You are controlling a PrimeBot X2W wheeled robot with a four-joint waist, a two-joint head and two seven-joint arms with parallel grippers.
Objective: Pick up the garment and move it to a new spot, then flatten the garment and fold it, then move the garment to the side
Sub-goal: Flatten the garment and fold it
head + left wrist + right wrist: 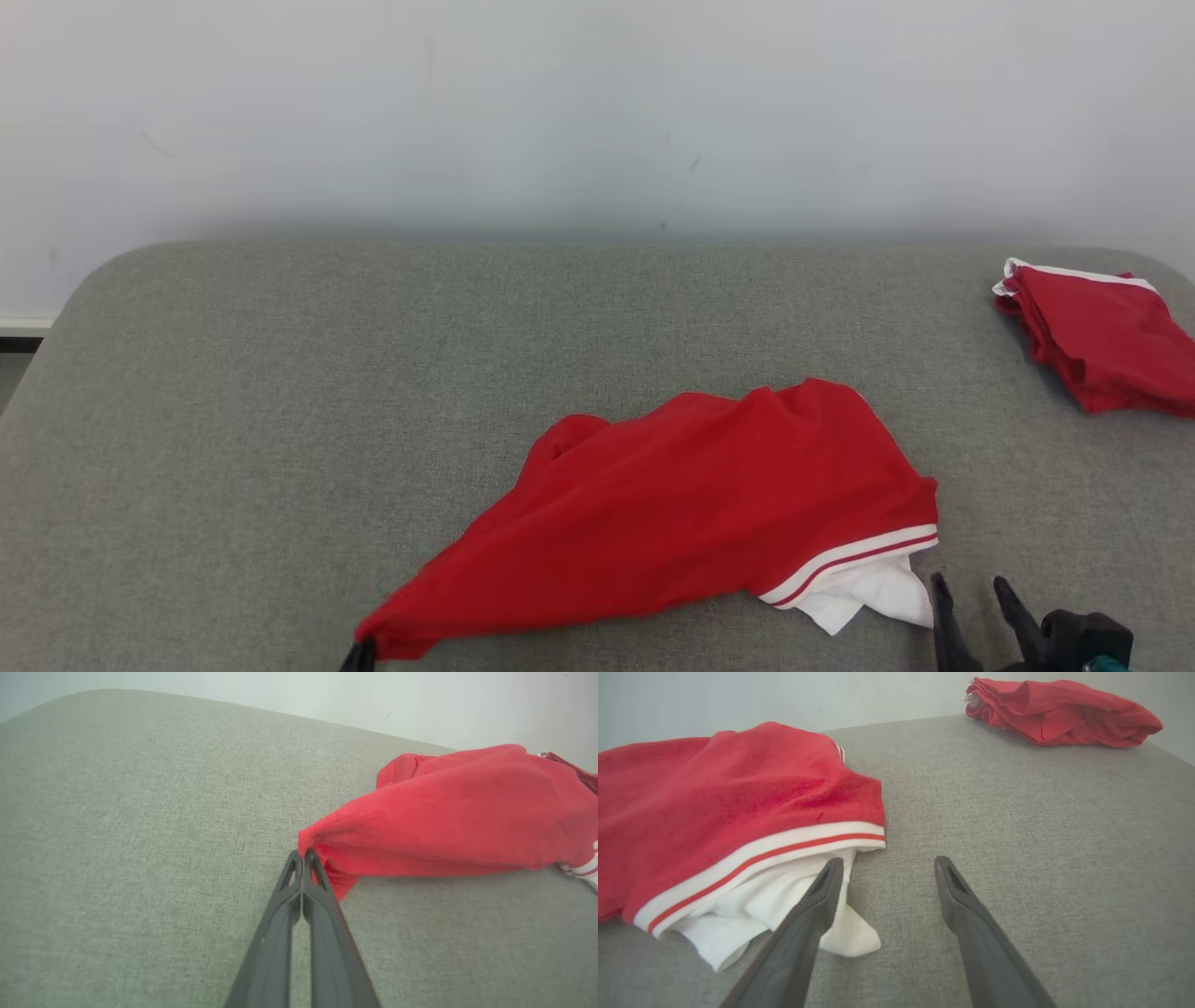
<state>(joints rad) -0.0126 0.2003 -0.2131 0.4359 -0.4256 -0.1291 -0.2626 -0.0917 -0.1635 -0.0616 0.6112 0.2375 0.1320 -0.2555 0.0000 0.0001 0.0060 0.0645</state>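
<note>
On the grey surface, the left claw pinches the red garment.

From the head we look down over the grey surface, wall across the frame's top. Our wrist cameras sit low and close; all share the red garment.

Grey surface open left — garment centre, folded pile right.
</note>
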